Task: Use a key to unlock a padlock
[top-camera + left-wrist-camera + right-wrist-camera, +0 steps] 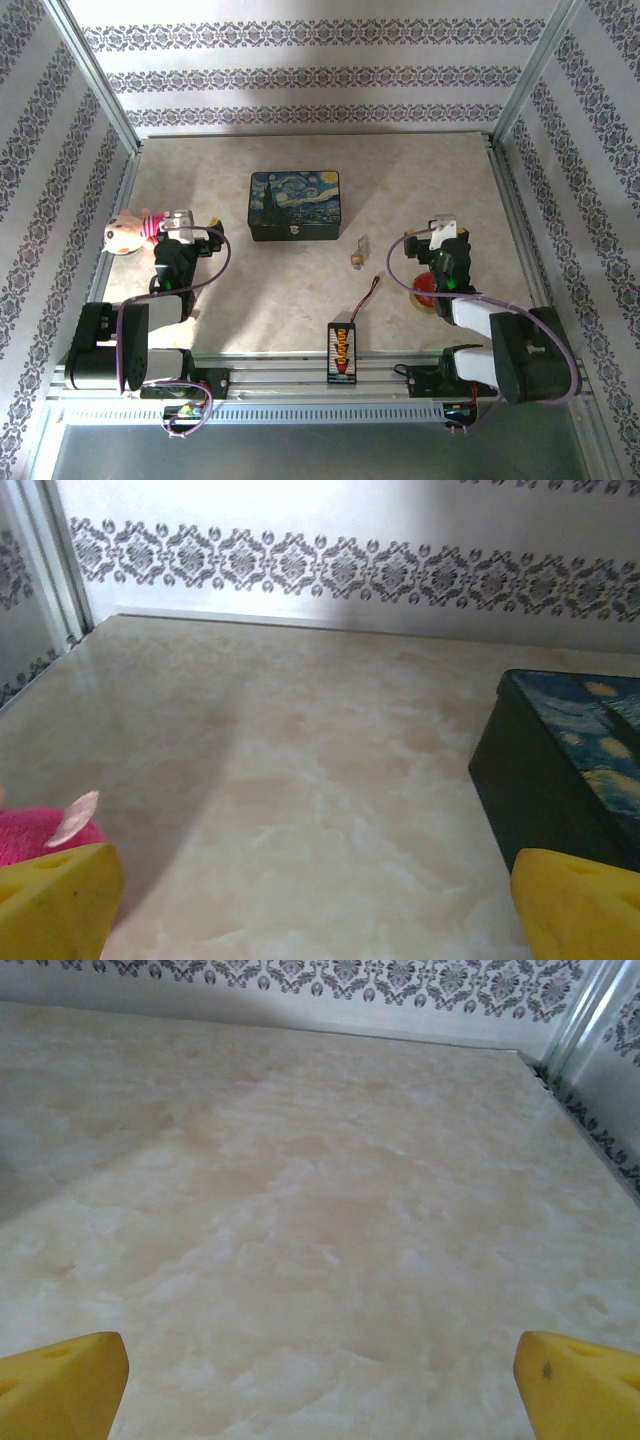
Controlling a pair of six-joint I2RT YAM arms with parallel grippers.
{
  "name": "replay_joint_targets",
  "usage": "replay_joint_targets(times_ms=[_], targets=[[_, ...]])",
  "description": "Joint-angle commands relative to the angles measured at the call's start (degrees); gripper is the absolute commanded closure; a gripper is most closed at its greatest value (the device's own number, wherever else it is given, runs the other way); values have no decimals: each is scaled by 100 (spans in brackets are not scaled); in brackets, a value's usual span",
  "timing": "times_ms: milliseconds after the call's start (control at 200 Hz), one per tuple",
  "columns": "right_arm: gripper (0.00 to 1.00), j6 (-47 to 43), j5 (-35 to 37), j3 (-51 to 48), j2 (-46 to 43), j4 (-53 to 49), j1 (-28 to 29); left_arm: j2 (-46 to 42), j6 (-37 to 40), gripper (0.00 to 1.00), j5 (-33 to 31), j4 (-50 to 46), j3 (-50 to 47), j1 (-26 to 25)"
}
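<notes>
Presently, the padlock (355,260) lies on the table (420,180) near its middle, just off the near right corner of the dark-blue box (294,205), with nothing gripping it. A thin silvery piece (362,243) adjoins it on the far side; its identity cannot be determined. Left gripper (315,910): fingers spread wide, empty, near the left edge beside a pink toy (128,232). Right gripper (320,1390): likewise spread and empty, toward the right edge.

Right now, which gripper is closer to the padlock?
The right gripper: the padlock lies just to its left, while the left gripper sits past the dark-blue painted box, beside the pink plush toy.
</notes>
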Motion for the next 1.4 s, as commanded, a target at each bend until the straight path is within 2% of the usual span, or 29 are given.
replay_joint_targets(times_ms=[0,95,215,300,410,470,590,750,835,1034,1394], targets=[[2,26,-342,227,310,663,-105,-23,127,1,246,341,142,89],[2,90,-531,280,854,1143,-182,20,192,1,176,206,298,151],[2,167,-659,296,1611,1976,-243,-18,70,1,411,25,303,183],[2,288,-837,405,1381,1361,-413,-203,40,1,359,5,101,188],[2,586,-866,527,1519,1382,-607,-188,88,1,402,-173,30,201],[2,617,-851,592,1486,1217,-628,124,122,1,311,4,-14,198],[2,635,-791,609,1488,1183,-630,1021,34,1,344,1115,-106,213],[2,644,-761,641,1488,1085,-631,1712,149,1,764,872,379,214],[2,644,-762,641,1488,1076,-627,1549,278,1,861,10,675,199],[2,643,-763,643,1488,1050,-627,1584,322,1,806,101,668,143],[2,635,-753,641,1492,1045,-627,1608,579,1,1494,118,681,134]])
